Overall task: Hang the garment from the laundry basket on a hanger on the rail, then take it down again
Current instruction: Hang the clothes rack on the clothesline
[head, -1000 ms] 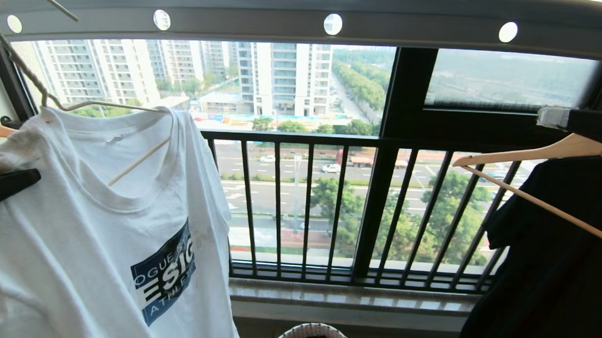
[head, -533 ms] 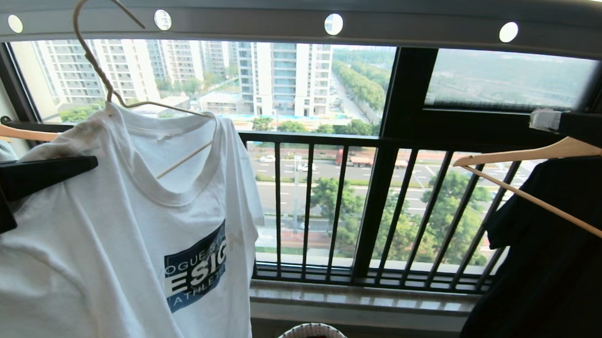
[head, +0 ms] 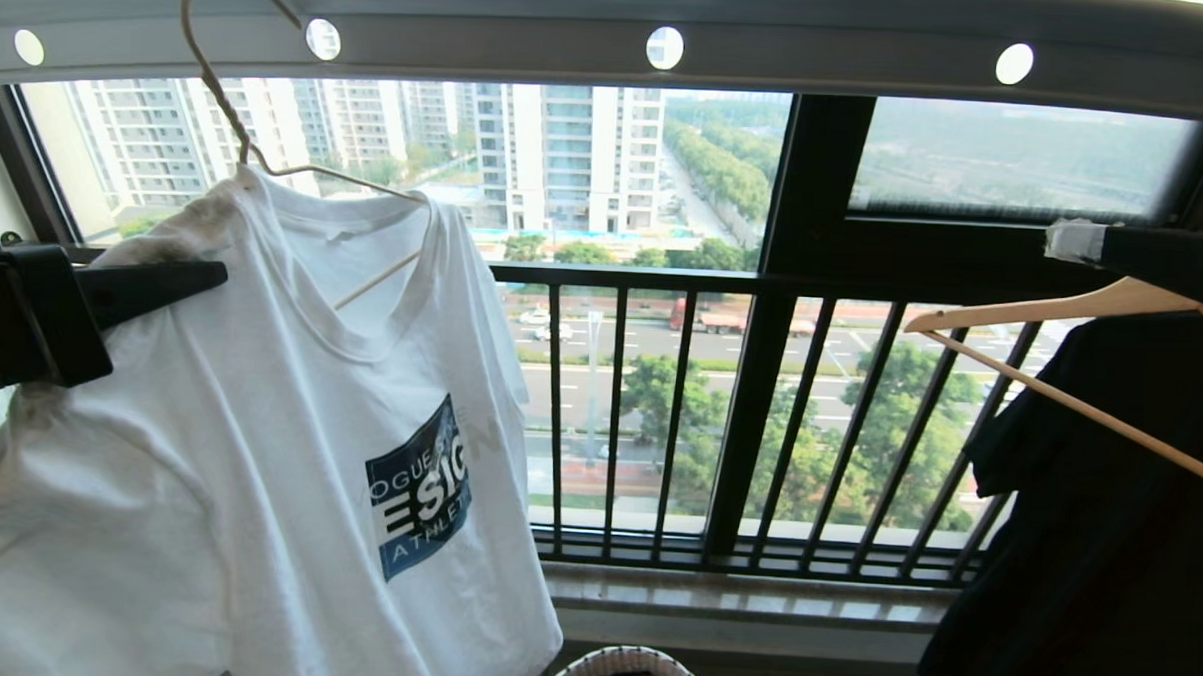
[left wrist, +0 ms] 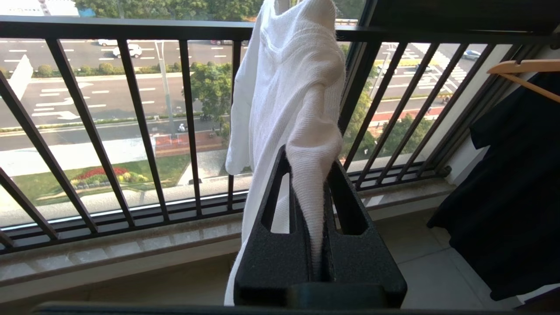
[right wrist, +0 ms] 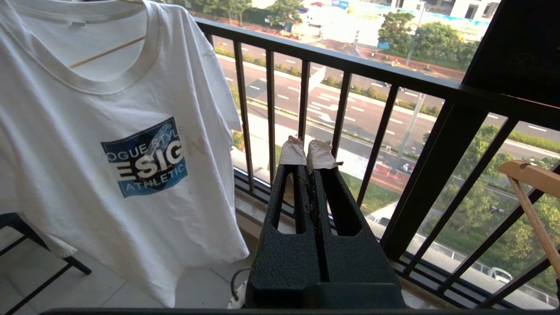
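Pinching the shoulder of the garment point(head: 258, 446), the left pincer point(head: 178, 278) holds it on the hanger point(head: 224, 105) just under the rail point(head: 612, 48); the right pincer point(right wrist: 308, 155) is closed, empty, below the rail's right end.

The left end effector point(left wrist: 313, 175) reaches in level from the left edge of the head view, its fingers clamped on a fold of white cloth; the right end effector point(right wrist: 308, 153) hangs at the right edge, fingers pressed together, empty
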Controlling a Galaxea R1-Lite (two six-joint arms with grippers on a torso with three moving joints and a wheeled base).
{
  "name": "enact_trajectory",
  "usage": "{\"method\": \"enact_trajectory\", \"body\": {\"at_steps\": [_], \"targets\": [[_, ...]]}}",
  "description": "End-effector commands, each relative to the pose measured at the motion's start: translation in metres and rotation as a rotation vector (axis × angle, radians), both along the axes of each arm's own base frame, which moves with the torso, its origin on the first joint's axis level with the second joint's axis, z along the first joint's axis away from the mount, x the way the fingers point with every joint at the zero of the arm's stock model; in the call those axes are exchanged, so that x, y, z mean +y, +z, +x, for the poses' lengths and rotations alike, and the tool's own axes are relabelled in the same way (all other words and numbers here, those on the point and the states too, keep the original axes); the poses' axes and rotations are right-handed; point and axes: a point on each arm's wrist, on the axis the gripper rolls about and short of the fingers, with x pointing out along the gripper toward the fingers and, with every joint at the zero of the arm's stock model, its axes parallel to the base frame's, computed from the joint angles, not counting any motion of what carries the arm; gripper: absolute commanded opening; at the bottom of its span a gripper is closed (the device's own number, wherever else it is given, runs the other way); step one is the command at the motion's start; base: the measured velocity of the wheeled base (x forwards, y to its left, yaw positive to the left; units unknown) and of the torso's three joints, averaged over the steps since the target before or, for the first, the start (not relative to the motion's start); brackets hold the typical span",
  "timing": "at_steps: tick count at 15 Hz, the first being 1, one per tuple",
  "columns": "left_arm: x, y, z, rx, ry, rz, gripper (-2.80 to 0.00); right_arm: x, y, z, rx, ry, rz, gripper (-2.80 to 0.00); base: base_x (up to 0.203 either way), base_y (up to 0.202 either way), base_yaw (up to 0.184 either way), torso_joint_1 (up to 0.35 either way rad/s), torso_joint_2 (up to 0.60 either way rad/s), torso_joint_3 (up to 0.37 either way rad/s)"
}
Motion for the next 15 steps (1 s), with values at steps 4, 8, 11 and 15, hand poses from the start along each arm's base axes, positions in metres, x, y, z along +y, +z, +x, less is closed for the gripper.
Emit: {"method": "enact_trajectory", "body": {"at_steps": [4,8,11,15], "targets": [[-0.002,-0.005,0.015,0.025,-0.002,0.019,-2.80,0.000,-0.001,0.001,0.003,-0.001,-0.001,-2.80,0.000,0.000,0.000,0.000,0.00,0.000],[-0.002,-0.007,0.024,0.026,-0.001,0.018,-2.80,0.001,-0.001,0.002,0.008,-0.001,-0.003,-2.80,0.000,0.000,0.000,0.000,0.00,0.000],[-0.003,-0.010,0.026,0.036,-0.001,0.020,-2.80,0.001,-0.001,0.004,0.005,-0.002,-0.001,-2.80,0.000,0.000,0.000,0.000,0.00,0.000],[-0.003,-0.014,0.026,0.051,-0.004,0.020,-2.80,0.000,-0.001,0.005,0.006,-0.014,-0.002,-2.80,0.000,0.000,0.000,0.000,0.00,0.000]]}}
